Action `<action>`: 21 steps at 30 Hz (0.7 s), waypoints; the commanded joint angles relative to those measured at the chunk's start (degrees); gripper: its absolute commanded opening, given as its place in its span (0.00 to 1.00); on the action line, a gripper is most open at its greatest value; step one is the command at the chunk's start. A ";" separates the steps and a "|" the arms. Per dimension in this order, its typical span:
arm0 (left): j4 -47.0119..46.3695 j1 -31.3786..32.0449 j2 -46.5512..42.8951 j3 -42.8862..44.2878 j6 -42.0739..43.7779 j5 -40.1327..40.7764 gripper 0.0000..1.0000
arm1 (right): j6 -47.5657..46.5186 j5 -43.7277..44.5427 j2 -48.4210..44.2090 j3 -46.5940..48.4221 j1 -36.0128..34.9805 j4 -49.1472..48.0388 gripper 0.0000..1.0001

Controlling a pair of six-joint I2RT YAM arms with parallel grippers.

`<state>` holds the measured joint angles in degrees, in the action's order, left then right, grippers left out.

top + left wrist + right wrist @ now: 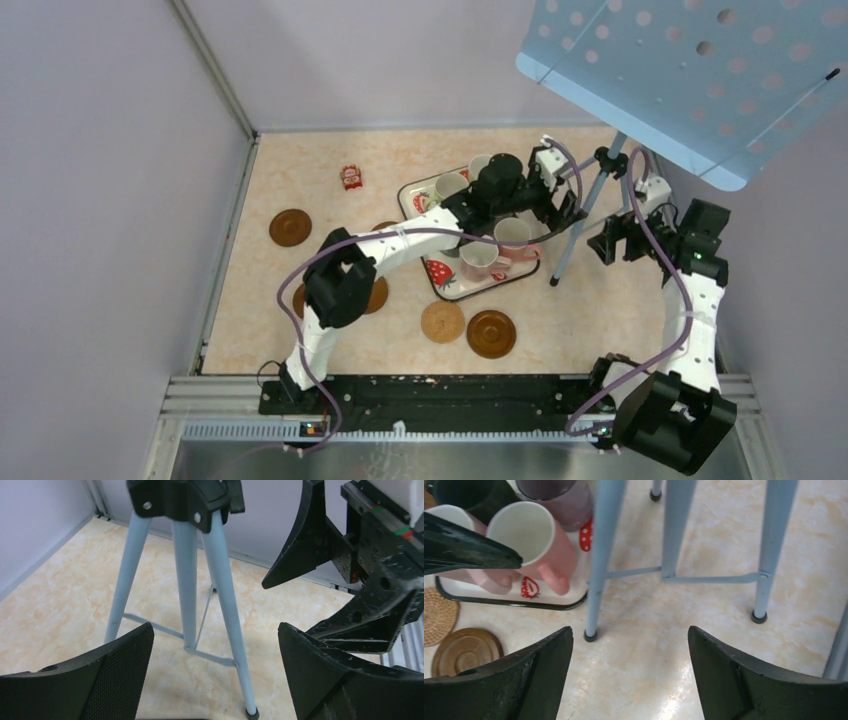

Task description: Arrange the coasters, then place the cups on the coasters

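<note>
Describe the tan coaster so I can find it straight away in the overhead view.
Start at the white strawberry-print tray at the centre of the view. Just below its bottom edge, two coasters lie side by side. The tan coaster is the left one, paler and woven, unlike the glossy dark brown coaster beside it.

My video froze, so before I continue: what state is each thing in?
Left end effector: open, empty.
Right end effector: open, empty.
Pink cups: upright on the tray.
Tan coaster: flat, bare.
Dark brown coaster beside it: flat, bare.
</note>
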<state>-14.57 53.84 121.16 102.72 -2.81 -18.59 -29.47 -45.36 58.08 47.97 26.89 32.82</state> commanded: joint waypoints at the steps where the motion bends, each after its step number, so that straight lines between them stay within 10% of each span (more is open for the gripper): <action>1: -0.62 -2.06 -7.19 -4.67 -4.15 -0.66 0.99 | 6.19 -0.79 -3.53 -0.02 -3.33 -0.05 0.84; 21: 3.30 -12.49 -21.23 -15.98 -7.26 0.47 0.99 | 29.00 28.05 -0.06 -4.02 -19.58 -18.34 0.88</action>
<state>-11.60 42.54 104.07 88.27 -9.28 -18.48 -6.07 -25.15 55.90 43.55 8.51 20.75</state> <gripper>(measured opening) 0.987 0.881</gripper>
